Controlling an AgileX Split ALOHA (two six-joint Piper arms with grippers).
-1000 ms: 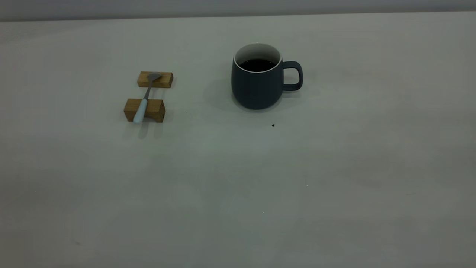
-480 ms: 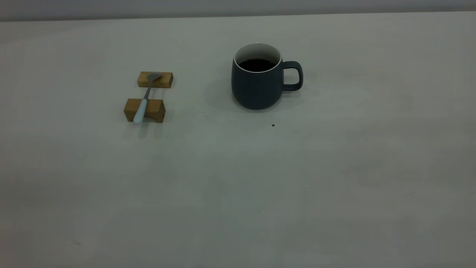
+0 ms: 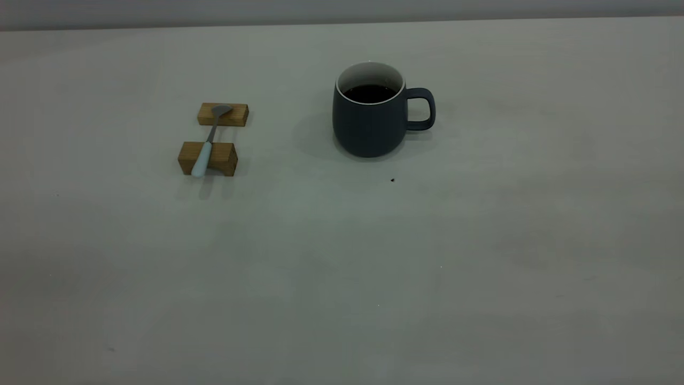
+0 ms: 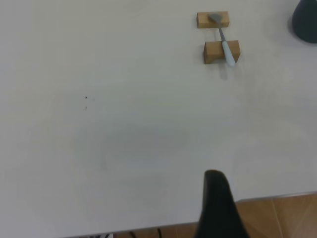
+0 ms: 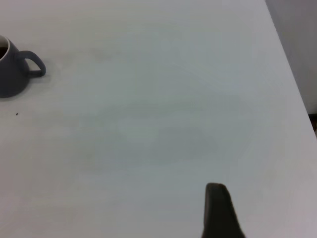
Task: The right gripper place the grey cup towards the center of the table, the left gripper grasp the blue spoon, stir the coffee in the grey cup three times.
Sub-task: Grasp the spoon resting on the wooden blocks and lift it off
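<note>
Frankly, nothing on the table [image 3: 342,278] has shifted across the last second: spoon, blocks and mug sit exactly where they sat, and neither arm has come into the exterior view. I take that to mean the job has not really begun, with the cup's move toward the centre first in line.

Going left to right and counting. One left gripper [image 4: 218,208], of which only a single black finger shows in its wrist view, hanging back over the table's near edge; whether its fingers are apart or together I cannot tell. Two brown wooden blocks, the far block [image 3: 223,114] and the near block [image 3: 208,158], in line with each other. One blue spoon [image 3: 208,142] bridges them, its grey bowl on the far block toward one o'clock, its pale handle crossing the near block and poking out toward seven o'clock.

Then one grey cup [image 3: 370,115], upright, well apart from the blocks at their three o'clock, its loop handle pointing to three o'clock. One pool of coffee [image 3: 370,93] sits low inside it (dark, nearly black). One tiny dark speck [image 3: 392,180] lies at the cup's five o'clock.

Last, one right gripper [image 5: 218,210], again a lone black finger in its own view, well short of the cup; open or closed, probably not knowable from this.
</note>
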